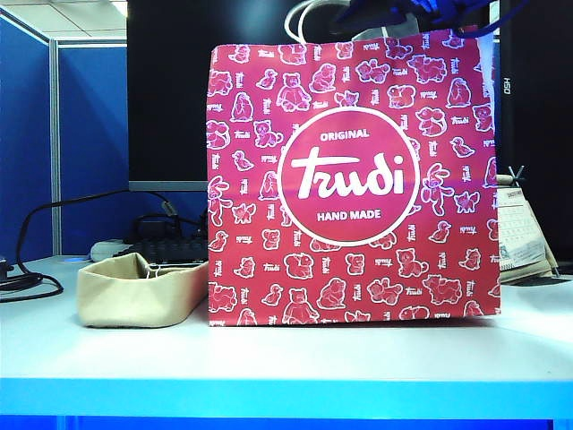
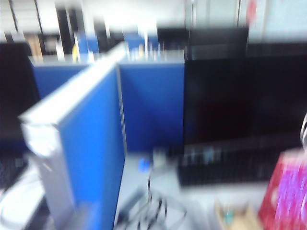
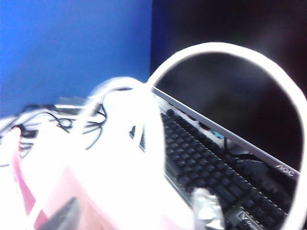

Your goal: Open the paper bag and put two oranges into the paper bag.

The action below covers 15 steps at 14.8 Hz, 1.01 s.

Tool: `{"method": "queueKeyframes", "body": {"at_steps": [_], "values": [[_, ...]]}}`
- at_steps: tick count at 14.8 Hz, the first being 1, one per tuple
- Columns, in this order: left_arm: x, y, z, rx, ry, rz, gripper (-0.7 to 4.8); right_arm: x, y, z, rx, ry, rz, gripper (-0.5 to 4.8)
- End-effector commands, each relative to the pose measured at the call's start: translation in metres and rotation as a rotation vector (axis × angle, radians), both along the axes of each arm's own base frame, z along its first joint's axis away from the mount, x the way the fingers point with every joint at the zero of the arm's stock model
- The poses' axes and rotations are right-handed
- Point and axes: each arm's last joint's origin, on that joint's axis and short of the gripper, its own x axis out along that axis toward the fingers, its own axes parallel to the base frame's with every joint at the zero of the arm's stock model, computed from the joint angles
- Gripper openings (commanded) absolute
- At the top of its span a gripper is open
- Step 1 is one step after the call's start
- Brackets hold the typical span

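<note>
Magenta paper bag (image 1: 354, 184) stands upright on the white table (image 1: 286, 358), mouth up; right gripper (image 1: 403, 13) hovers at its top rim among white cord handles (image 3: 230, 62), closer arm, jaws unreadable; left gripper unseen; 2 oranges not visible.

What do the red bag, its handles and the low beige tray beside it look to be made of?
The paper bag looks like stiff, smooth printed paper: flat faces, crisp edges. Its handles seem to be white cord, rounded and looping freely. The beige tray looks like soft matte fabric: slumped walls, a folded rim. The right hand sits at the bag's top; the left hand is unseen.
</note>
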Motion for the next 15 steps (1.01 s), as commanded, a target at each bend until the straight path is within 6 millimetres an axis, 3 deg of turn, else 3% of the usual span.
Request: {"method": "queueKeyframes", "body": {"at_steps": [1,4,8,9,10,11,12,13,14,15], "values": [[0.022,-0.010,-0.007,0.020,0.092,0.041,2.84,-0.006,-0.002,0.013,0.029,-0.031,0.003,3.31],[0.034,-0.017,-0.008,0.041,0.104,0.041,2.88,-0.023,-0.007,0.032,0.054,-0.085,-0.005,3.48],[0.035,-0.014,-0.008,0.129,0.104,0.103,2.86,-0.080,-0.027,0.074,0.077,-0.184,-0.107,3.46],[0.032,-0.012,-0.010,0.176,0.095,0.115,2.71,-0.104,-0.034,0.085,0.072,-0.219,-0.105,3.08],[0.026,-0.008,-0.016,0.207,0.072,0.123,2.46,-0.135,-0.044,0.097,0.070,-0.279,-0.116,2.26],[0.016,-0.002,-0.027,0.187,0.023,0.133,2.33,-0.162,-0.053,0.106,0.085,-0.324,-0.146,2.04],[0.004,0.004,-0.043,0.133,-0.050,0.141,2.33,-0.199,-0.065,0.113,0.109,-0.382,-0.216,2.04],[-0.010,0.013,-0.072,0.024,-0.164,0.172,2.33,-0.238,-0.080,0.116,0.140,-0.442,-0.307,2.02],[-0.002,0.010,-0.091,-0.048,-0.163,0.181,2.33,-0.272,-0.092,0.113,0.171,-0.481,-0.380,2.02],[0.009,0.009,-0.099,0.050,-0.012,0.217,2.33,-0.289,-0.099,0.107,0.193,-0.500,-0.477,2.02]]}}
